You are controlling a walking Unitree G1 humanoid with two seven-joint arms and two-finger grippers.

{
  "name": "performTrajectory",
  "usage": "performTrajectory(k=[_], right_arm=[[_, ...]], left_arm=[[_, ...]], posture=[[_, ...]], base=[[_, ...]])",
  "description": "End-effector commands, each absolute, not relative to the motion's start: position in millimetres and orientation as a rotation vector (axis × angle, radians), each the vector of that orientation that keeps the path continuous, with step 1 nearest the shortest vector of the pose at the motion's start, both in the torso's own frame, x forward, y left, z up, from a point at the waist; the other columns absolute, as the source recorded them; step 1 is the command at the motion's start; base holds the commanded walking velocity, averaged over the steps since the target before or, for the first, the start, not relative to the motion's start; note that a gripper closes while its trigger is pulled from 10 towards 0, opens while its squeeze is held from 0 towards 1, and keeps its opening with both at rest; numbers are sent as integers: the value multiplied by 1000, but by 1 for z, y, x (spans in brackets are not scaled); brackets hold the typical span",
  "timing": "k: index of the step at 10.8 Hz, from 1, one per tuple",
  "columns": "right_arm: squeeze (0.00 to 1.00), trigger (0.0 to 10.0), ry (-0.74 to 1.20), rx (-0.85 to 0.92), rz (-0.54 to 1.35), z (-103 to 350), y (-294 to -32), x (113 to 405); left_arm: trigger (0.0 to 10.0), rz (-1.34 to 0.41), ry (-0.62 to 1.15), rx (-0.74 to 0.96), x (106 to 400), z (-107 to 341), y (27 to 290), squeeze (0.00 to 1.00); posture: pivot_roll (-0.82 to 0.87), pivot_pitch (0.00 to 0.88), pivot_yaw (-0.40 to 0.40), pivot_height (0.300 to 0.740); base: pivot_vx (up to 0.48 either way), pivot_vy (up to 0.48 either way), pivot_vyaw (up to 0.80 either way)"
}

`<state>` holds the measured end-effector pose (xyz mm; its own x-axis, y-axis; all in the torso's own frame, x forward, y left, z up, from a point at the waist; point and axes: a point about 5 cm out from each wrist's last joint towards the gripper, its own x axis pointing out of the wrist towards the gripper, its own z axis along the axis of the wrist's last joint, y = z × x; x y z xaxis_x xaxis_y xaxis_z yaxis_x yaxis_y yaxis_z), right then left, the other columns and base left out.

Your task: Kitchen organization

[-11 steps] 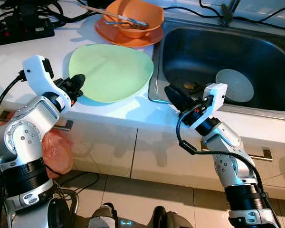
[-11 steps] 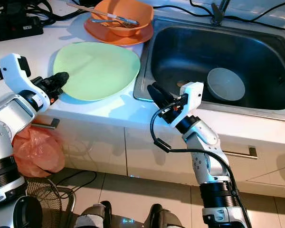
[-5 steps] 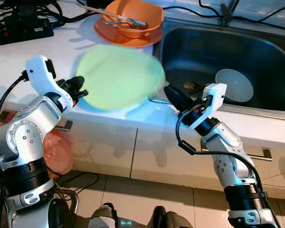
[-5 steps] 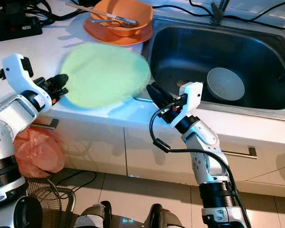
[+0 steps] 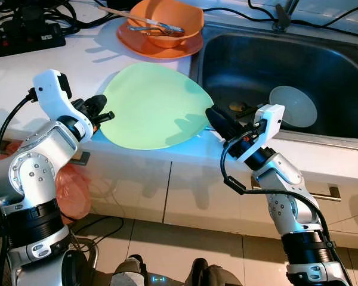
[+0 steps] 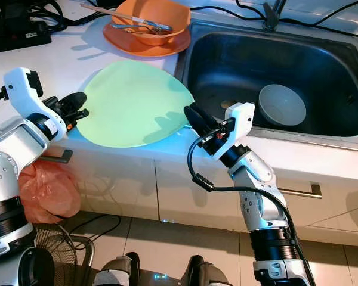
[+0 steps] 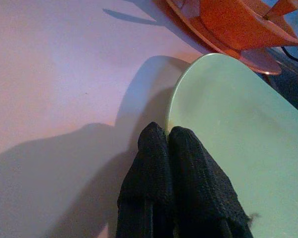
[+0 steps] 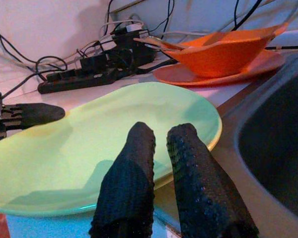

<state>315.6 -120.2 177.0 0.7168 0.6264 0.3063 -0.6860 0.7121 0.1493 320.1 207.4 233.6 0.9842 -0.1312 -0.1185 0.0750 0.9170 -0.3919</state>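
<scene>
right gripper (image 5: pixel 213 115): nearest to the camera, forearm angled up from the cabinet front, wrist bent so the two black fingers point at the plate's sink-side edge. Fingers a little apart and empty; they look to touch or sit just over the rim, can't tell which.
left gripper (image 5: pixel 101 107): elbow tucked, forearm raised over the counter edge, fingers closed on the plate's opposite edge. The rim is between them, so a pinch, not a push pose.
green plate (image 5: pixel 155 105): task item. Held tilted by the left gripper, partly raised off the white counter (image 5: pixel 59 65), one side overhanging the front counter edge, another just reaching the sink lip. Likely bracketed from both sides so it can be steadied during a lift.
sink (image 5: pixel 352 134): steel, right of the plate; a pale round dish (image 5: pixel 293 106) lies in the basin, some scraps near the drain.
orange bowl (image 5: pixel 166 21): far back, on an orange plate (image 5: pixel 161 47), utensils lying in it. Probably the stacking spot.
power strip (image 5: pixel 24 39): far left corner with tangled cables, well apart from the plate.
</scene>
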Motion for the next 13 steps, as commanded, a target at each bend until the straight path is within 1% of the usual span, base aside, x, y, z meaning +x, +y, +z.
performTrajectory(k=[1,2,3,4,5,6,8,10,12,13], right_arm=[[0,10000,-186,260,713,165,-125,315],[0,10000,-185,259,713,165,-125,316],[0,10000,-185,260,712,165,-125,316],[0,10000,-184,260,712,165,-125,316],[0,10000,-182,262,714,164,-124,316],[0,10000,-181,263,714,164,-124,316],[0,10000,-181,264,714,164,-124,317],[0,10000,-181,264,711,164,-124,318],[0,10000,-180,268,711,164,-124,318],[0,10000,-177,270,709,163,-124,318]], left_arm=[[0,-83,196,-397,317,220,209,0],[6980,-92,161,-379,316,225,210,0],[10000,-95,106,-355,314,232,213,0],[10000,-109,29,-311,311,244,218,0],[10000,-69,-48,-291,308,255,230,0],[10000,-47,-82,-294,306,260,236,0],[10000,-29,-127,-317,306,264,239,0],[10000,-73,-176,-352,306,267,233,0],[10000,-262,-224,-491,304,267,213,0],[10000,-351,-238,-530,301,264,200,0]], posture=[[203,211,-58,740],[204,212,-60,740],[206,213,-61,740],[209,214,-61,740],[214,215,-62,740],[215,214,-63,740],[215,214,-65,740],[213,213,-66,740],[215,211,-67,740],[214,212,-68,740]], base=[[0,0,0],[0,0,0],[0,0,0],[0,0,0],[0,0,0],[0,0,0],[0,0,0],[0,0,0],[0,0,0],[0,0,0]])
